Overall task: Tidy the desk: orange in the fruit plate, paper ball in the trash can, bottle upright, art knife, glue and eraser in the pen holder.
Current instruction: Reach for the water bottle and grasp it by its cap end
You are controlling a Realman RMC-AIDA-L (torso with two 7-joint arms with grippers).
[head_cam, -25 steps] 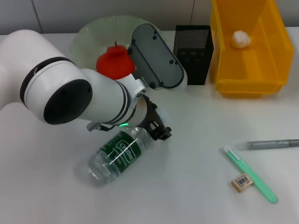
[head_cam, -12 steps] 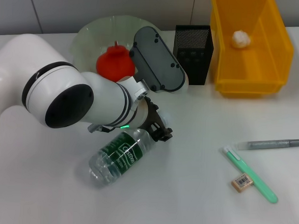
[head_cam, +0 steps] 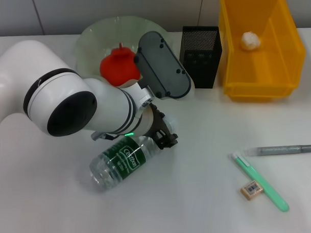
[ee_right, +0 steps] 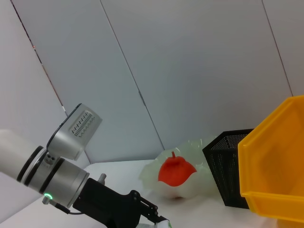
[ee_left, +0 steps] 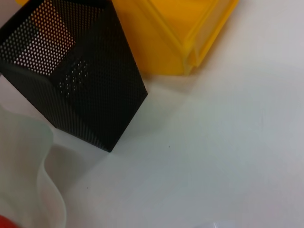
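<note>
Lying on its side at about seven o'clock on the desk, the bottle [head_cam: 124, 162] has its cap end between the black fingers of the left gripper [head_cam: 164, 133], which are still open around its neck. The orange [head_cam: 119, 64] sits in the fruit plate [head_cam: 97, 35] at eleven o'clock, the pen holder [head_cam: 201, 55] at twelve, and the trash can [head_cam: 260, 48] at one holds the paper ball [head_cam: 250, 40]. The eraser [head_cam: 252, 189] lies at four o'clock beside a green knife [head_cam: 260, 181] and a grey pen [head_cam: 287, 149]. The right gripper is out of sight.
</note>
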